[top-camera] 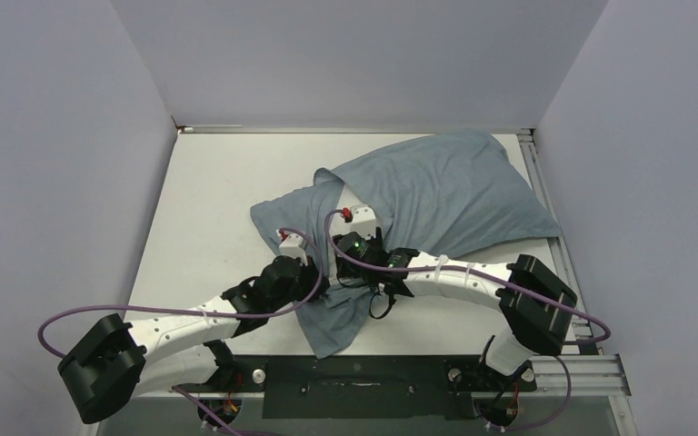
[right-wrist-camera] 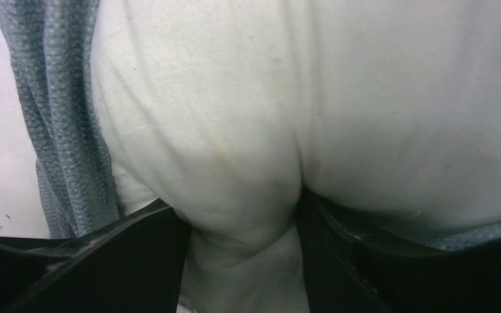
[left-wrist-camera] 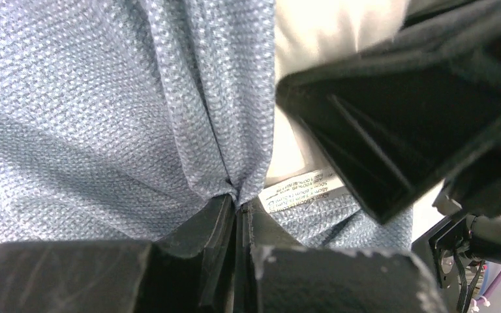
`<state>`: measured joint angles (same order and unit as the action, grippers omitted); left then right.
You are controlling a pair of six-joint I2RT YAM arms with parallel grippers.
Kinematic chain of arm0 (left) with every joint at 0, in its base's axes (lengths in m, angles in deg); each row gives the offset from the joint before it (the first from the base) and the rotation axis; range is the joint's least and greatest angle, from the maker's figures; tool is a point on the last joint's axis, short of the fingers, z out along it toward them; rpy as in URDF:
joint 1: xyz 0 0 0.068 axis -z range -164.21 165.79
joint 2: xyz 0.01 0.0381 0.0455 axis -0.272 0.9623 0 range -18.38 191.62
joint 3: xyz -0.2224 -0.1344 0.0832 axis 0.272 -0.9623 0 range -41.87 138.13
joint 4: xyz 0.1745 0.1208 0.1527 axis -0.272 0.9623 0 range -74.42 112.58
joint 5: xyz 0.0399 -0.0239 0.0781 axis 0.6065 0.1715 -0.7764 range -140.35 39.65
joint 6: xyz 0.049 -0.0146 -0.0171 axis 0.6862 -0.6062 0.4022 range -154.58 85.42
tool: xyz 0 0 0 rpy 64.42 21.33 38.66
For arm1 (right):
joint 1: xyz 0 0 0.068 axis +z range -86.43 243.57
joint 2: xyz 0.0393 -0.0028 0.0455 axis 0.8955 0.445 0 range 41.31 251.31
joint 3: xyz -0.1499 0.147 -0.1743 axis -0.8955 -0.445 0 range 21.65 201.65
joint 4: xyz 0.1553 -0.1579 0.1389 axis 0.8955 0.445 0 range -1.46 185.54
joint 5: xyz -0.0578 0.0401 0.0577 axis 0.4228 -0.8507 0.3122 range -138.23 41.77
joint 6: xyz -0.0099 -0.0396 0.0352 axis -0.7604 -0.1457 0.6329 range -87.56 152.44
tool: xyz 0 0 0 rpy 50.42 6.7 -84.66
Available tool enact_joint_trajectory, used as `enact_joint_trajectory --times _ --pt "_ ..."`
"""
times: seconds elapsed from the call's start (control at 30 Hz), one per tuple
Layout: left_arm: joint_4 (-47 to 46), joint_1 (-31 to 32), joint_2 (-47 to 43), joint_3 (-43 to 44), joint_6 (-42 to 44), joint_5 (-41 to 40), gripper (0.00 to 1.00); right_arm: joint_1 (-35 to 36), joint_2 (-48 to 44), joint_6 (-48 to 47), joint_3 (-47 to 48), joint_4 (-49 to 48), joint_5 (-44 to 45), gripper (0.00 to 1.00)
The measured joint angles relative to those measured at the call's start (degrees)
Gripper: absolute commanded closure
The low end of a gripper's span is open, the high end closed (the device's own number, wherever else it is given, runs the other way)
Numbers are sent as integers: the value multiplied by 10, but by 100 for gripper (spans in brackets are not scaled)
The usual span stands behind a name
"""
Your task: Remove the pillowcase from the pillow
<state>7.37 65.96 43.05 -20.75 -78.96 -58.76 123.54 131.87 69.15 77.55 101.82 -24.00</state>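
Note:
The grey-blue pillowcase [top-camera: 445,191] lies bulging across the right half of the table, its loose open end bunched toward the arms. In the top view the cloth hides the pillow. My left gripper [left-wrist-camera: 238,199] is shut on a gathered fold of the pillowcase [left-wrist-camera: 104,98], beside a white care label [left-wrist-camera: 300,189]. The white pillow [left-wrist-camera: 313,32] shows past that fold. My right gripper [right-wrist-camera: 241,215] is closing on a bulging pinch of the pillow [right-wrist-camera: 339,98], with pillowcase cloth [right-wrist-camera: 65,130] hanging at the left. Both grippers [top-camera: 341,268] meet at the case's mouth.
The white table [top-camera: 218,200] is walled at the left, back and right. A metal rail [top-camera: 545,182] runs along its right edge. The right arm's black finger housing [left-wrist-camera: 391,117] sits close to my left gripper. Purple cables loop over both arms.

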Motion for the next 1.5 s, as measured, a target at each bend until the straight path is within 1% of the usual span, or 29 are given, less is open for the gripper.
enact_joint_trajectory --times 0.07,0.1,0.17,0.2,0.47,0.8,1.17,1.5 --pt "0 0 -3 0 0 -3 100 -12 3 -3 0 -12 -16 75" --pt "-1 1 -5 0 0 -4 100 -20 4 -1 0 -20 -29 81" --pt "-5 2 -9 0 0 -8 100 -34 5 -2 1 -34 -55 92" --pt "-7 3 -9 0 0 -9 100 -40 7 -2 2 -39 -69 94" --pt "-25 19 -10 0 1 -40 100 -62 31 -2 24 -71 -136 95" --pt "-37 58 1 9 3 -102 100 -92 30 -5 51 -72 -195 95" --pt "-34 80 19 38 14 -146 100 -135 -16 3 55 -72 -224 95" --pt "-12 91 37 53 26 -190 100 -189 -70 44 55 -98 -252 95"
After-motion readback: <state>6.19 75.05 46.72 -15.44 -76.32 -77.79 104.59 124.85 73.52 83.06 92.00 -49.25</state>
